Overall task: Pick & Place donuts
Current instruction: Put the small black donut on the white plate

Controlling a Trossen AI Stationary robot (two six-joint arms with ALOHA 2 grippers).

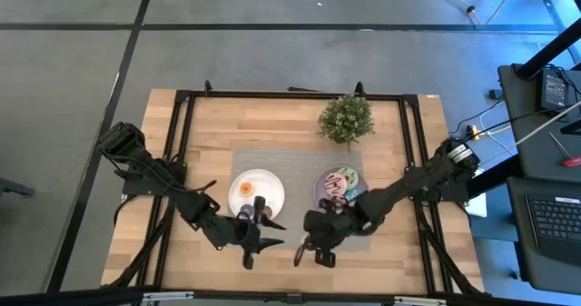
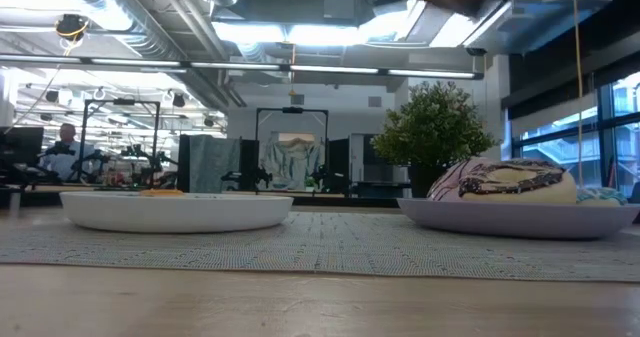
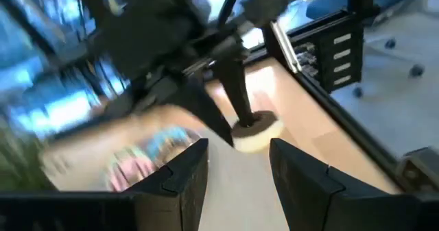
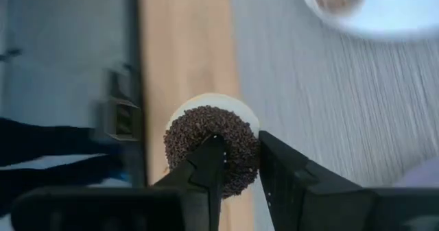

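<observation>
My right gripper [image 1: 307, 249] [image 4: 240, 162] is shut on the chocolate-sprinkled donut [image 4: 211, 147] near the table's front edge, over the line between the wood and the grey mat. My left gripper [image 1: 261, 245] [image 3: 240, 183] is open and empty just left of it, pointing at the donut [image 3: 255, 131]. An orange mini donut [image 1: 245, 188] lies on the white plate [image 1: 268, 197]. Several large donuts [image 1: 340, 183], among them a pink-white one [image 2: 500, 180], lie on the lilac plate [image 2: 520, 220]. My right gripper has one finger [image 4: 212, 155] in the donut's hole and the other [image 4: 274, 166] outside the ring, with the ring's near part [image 4: 243, 155] between them. The fingers come from above, pointing down. The donut sits level, sprinkled side up; it seems clear of the table.
A potted plant [image 1: 346, 118] stands at the back of the grey mat [image 1: 300, 174]. Black frame rails [image 1: 177, 143] run along the table's left, right and far sides. Bare wood lies at the front left [image 1: 172, 251] and front right [image 1: 399, 251].
</observation>
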